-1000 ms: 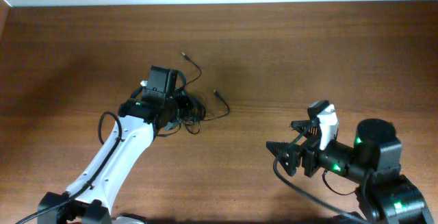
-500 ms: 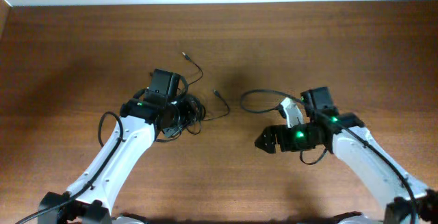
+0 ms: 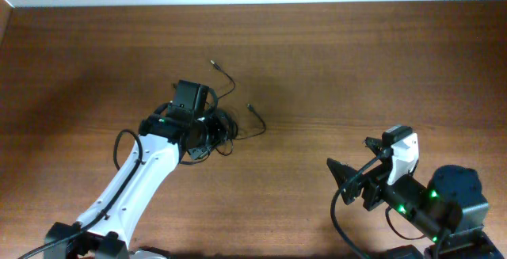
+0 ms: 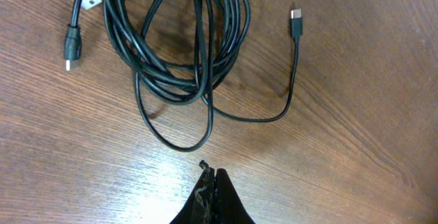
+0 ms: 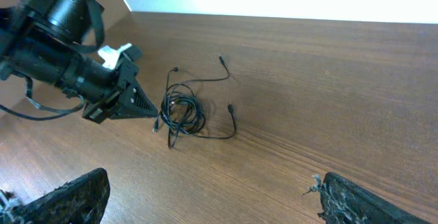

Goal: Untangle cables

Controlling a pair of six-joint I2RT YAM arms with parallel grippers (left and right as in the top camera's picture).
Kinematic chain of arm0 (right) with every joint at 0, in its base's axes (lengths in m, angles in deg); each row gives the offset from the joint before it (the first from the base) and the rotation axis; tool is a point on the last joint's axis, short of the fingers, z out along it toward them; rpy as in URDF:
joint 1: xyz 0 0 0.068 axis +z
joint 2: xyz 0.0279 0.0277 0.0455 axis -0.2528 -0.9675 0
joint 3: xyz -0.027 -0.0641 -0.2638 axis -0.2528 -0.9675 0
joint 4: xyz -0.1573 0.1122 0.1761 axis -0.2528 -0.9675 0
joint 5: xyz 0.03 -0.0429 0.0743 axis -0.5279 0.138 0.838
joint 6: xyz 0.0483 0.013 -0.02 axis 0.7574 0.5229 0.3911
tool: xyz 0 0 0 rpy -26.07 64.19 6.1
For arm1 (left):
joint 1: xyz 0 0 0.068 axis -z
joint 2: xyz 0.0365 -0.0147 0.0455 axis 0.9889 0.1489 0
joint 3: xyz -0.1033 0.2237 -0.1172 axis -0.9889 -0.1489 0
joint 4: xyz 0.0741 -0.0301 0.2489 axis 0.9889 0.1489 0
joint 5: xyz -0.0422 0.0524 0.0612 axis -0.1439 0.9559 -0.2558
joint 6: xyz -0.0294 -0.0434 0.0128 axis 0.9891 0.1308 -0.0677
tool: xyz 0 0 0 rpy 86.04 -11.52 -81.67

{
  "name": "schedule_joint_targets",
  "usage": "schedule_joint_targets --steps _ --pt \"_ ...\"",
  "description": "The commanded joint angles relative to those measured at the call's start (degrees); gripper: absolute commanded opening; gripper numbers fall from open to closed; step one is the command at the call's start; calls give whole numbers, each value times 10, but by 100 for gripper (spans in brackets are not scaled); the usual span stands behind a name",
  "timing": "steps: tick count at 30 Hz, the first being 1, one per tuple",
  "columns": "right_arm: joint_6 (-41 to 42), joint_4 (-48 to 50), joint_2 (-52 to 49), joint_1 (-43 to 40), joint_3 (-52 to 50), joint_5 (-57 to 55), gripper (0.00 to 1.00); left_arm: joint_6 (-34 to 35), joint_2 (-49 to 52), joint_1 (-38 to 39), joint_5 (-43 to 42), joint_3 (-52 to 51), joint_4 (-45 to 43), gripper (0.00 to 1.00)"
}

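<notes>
Tangled cables [image 4: 185,53] are seen mid-tabletop [image 3: 356,69]; the left gripper [image 4: 209,178] is pressed together beside them, apparently empty; the right gripper [image 5: 211,180] is spread wide.

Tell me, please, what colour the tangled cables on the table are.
Black; the left wrist view shows the cables best.

Robotics lab, wooden table [image 3: 356,53], robot arm [image 3: 135,181]

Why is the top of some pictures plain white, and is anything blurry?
Overhead: the strip beyond the table is blown out white; the cables read clearly. Right wrist: same white glare along the top; the right fingers at the bottom corners look soft. Left wrist: even light, sharp cables, left fingers a dark shape.
</notes>
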Motion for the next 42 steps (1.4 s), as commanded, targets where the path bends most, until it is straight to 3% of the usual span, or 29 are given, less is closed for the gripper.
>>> schedule_joint_targets --steps 1,33,34,36,39,42 --pt "-4 0 4 2 2 -7 98 -5 -7 13 -8 3 -1 0" --pt "-3 0 3 2 2 -17 98 -5 -7 70 -14 3 -17 0" --pt "23 10 3 2 2 6 98 -12 -7 70 -14 3 -20 0" --pt "81 1 1 2 2 51 98 -94 -7 70 -14 3 -33 0" --pt "89 25 0 2 2 70 99 -230 -7 70 -24 3 -36 0" --pt "89 49 -13 2 2 32 98 -316 -7 70 -57 3 -42 0"
